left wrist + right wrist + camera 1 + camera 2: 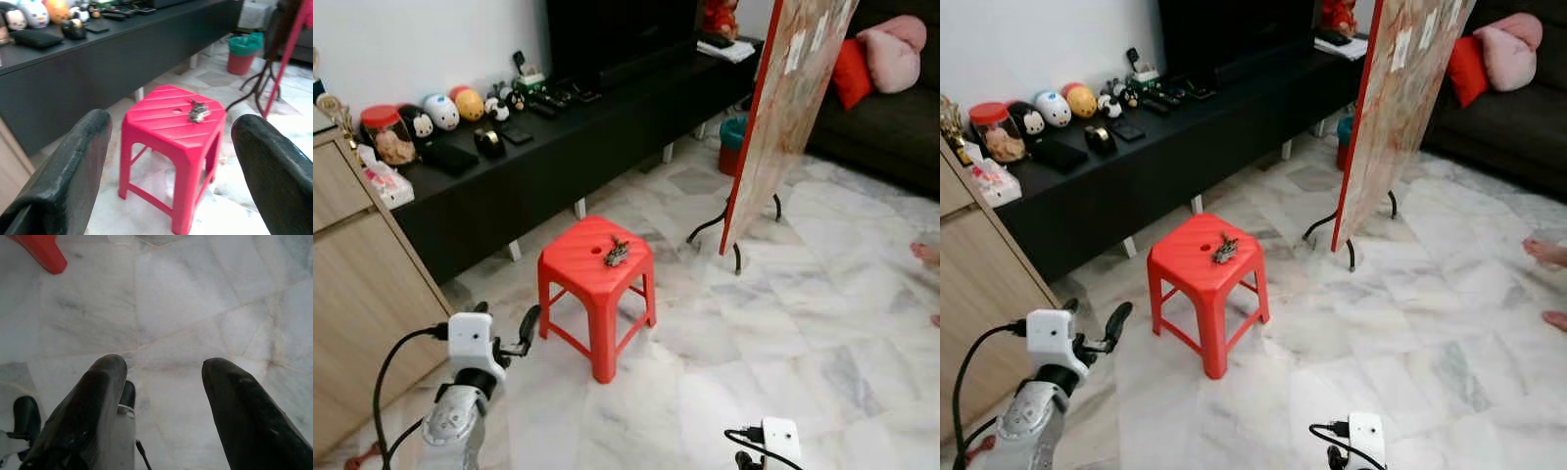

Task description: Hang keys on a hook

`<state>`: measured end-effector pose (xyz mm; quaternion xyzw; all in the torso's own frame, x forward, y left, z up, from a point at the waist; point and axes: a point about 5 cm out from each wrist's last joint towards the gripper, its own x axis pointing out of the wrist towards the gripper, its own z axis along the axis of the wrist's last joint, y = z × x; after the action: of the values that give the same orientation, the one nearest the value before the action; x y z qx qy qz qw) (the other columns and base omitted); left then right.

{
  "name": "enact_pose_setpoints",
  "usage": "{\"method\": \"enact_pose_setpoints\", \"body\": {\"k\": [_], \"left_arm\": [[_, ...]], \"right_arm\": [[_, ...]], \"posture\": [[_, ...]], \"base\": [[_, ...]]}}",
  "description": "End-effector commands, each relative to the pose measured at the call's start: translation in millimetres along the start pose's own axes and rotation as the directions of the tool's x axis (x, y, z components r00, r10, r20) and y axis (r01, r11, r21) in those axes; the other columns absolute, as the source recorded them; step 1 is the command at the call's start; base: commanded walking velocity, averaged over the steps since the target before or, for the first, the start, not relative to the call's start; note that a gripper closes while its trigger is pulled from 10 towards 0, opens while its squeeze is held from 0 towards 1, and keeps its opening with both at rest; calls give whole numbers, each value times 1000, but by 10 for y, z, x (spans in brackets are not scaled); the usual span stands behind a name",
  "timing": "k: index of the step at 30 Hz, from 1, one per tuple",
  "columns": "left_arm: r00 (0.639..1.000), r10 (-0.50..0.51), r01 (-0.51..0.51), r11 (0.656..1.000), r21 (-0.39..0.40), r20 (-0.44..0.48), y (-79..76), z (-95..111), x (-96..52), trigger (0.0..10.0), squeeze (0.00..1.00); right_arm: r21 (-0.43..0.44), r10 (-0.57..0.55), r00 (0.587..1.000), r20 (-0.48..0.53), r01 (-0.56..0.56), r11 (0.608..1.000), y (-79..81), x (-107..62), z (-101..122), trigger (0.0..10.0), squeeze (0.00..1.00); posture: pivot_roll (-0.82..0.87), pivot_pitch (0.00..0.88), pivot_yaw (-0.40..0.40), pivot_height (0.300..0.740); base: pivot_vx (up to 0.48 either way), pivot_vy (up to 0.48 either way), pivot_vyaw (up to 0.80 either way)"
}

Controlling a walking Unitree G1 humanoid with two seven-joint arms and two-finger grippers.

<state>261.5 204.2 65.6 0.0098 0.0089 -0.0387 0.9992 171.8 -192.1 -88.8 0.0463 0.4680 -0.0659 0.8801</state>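
I stand on a pale marble floor with grey veins, looking down at a red plastic stool. The keys lie in a small bunch on the stool's ribbed seat, just beside the round hole in its middle, toward the far right corner of the seat.

My left gripper is raised at my lower left, short of the stool and apart from it, its two black fingers spread wide with nothing between them; seen along those fingers, the stool and keys sit in the gap. My right gripper hangs low at my right, pointing down at bare marble, its fingers also parted and holding nothing, with one red stool leg at the corner of its view.

Behind the stool runs a long, low black cabinet against a white wall. Its top carries a row of small round toy figures, a jar with a red lid and several dark remotes. At my left is a light wooden cupboard. To the right of the stool a tall board with a red edge stands tilted on thin black legs, with a teal and red bin behind it. Farther right is a dark sofa with a red cushion and a pink one. A person's bare foot shows at the right edge of the floor.
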Motion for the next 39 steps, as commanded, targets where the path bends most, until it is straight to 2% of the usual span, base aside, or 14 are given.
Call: {"method": "enact_pose_setpoints", "body": {"k": [1, 5, 11, 18, 26, 29, 39], "left_arm": [[999, -35, 35, 999, -11, 8, -79, 53, 47, 10000, 0], [999, -50, 50, 999, -14, 1, -113, 55, 35, 10000, 0], [999, -25, 24, 1000, -19, -25, -52, -18, -91, 10000, 0], [998, 15, -15, 1000, -10, -55, 6, -92, -181, 10000, 0], [998, 16, -16, 1000, 3, -53, 17, -74, -179, 10000, 0], [997, 21, -16, 998, 67, -71, 52, -114, -231, 10000, 0], [998, 0, 4, 998, 66, -63, 58, -68, -169, 10000, 0]], "right_arm": [[30, -24, 1000, 10, 24, 999, -59, -7, 0, 10000, 0], [31, -28, 1000, 3, 28, 999, -73, -15, -38, 10000, 0], [-27, 6, 1000, 1, -6, 1000, -45, -17, -50, 10000, 0], [-28, 2, 1000, 0, -2, 1000, -57, -16, -43, 10000, 0], [-28, 8, 1000, 16, -7, 1000, -56, -9, 7, 10000, 0], [-31, 7, 1000, 13, -6, 999, -60, -8, 8, 10000, 0], [-19, -2, 1000, 6, 2, 1000, -52, -12, -24, 10000, 0]], "posture": [[126, 24, -21, 740], [133, 29, -35, 740], [141, 59, -58, 740], [146, 58, -63, 740], [134, 71, -69, 740], [133, 76, -71, 740], [121, 82, -62, 740]], "base": [[0, 0, 0], [0, 0, 0], [0, 0, 0], [0, 0, 0], [0, 0, 0], [0, 0, 0], [26, 0, 0]]}}
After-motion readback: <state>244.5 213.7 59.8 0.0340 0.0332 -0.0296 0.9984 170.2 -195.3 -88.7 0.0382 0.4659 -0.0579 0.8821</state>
